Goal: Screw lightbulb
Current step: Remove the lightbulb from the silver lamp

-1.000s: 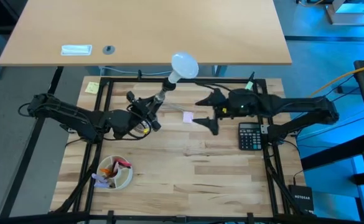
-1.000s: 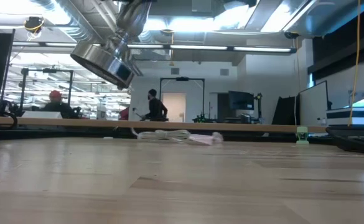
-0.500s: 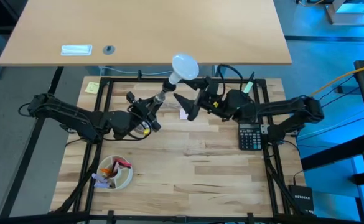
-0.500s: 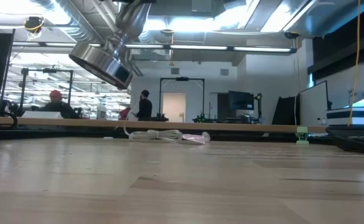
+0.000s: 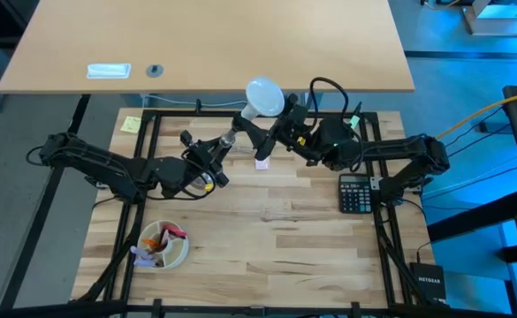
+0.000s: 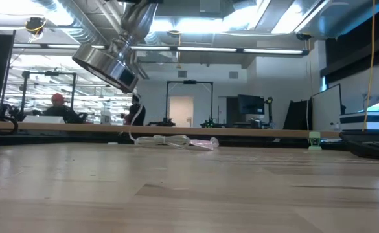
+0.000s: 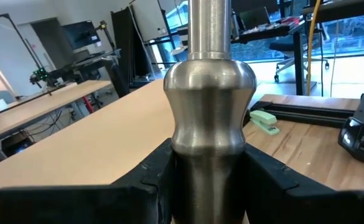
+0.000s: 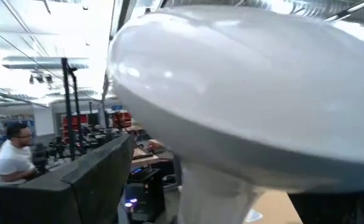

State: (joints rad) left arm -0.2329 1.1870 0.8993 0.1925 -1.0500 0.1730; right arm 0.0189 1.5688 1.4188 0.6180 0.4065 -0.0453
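Item: lightbulb (image 5: 262, 94), white frosted globe on a narrow neck, seated atop the silvery stand (image 7: 213, 118), held tilted above the desk's (image 5: 267, 230) far edge.

Left claw (image 5: 212, 157): pinching the stand's stem.

Right claw (image 5: 260, 138): spread wide, fingers either side of the bulb's neck, not yet closed.

Progress: bulb appears seated; I judge the gripping and turning remain.

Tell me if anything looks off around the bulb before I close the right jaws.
One oddity: the stand is not upright on the table. The left gripper holds it in the air, tilted, with the lightbulb already on its top. The right gripper, jaws open, is at the bulb. Nothing looks spilled or broken.
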